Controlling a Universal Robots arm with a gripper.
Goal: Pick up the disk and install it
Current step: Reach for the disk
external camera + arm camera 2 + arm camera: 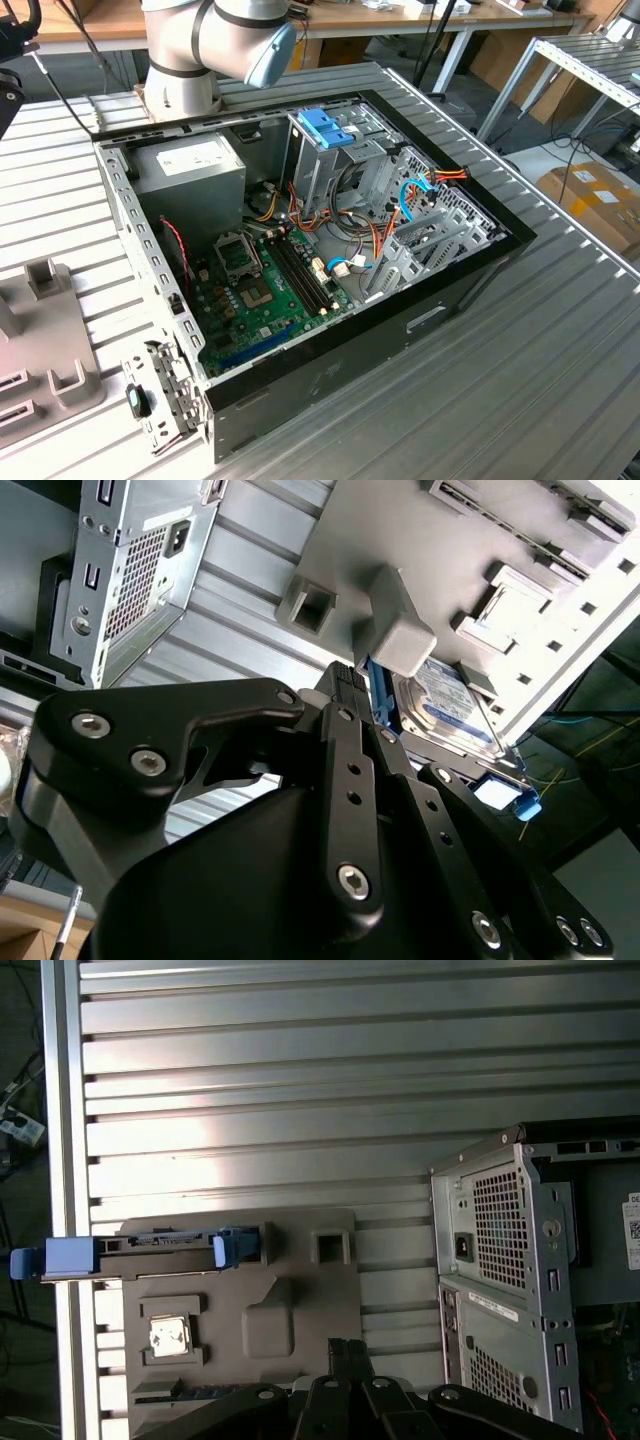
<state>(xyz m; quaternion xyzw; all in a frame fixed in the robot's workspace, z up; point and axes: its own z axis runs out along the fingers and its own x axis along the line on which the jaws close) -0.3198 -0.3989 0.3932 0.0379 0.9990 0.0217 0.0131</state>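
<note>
1. Claw (pixel 346 1346): in both wrist views the fingers are pressed together with nothing between them. It holds nothing.
2. Disk (pixel 160 1249): in the first wrist view it stands on edge in a slot of the grey fixture (pixel 300 1300), with blue carrier tabs at both ends. One end sticks out past the fixture and over the edge of the slatted counter (pixel 300 1080).
3. The claw hangs over the fixture, apart from the disk and not touching it.
4. In the second wrist view the disk's white-and-blue label face (pixel 450 705) shows beyond the claw, partly behind a fixture block.
5. In the exterior view the open case (pixel 400 335) lies on its side on the counter. The board (pixel 255 290), PSU (pixel 190 170) and blue bracket (pixel 325 128) atop the cage are visible inside it.
6. The fixture sits at the exterior view's left of the case, near it.
</note>
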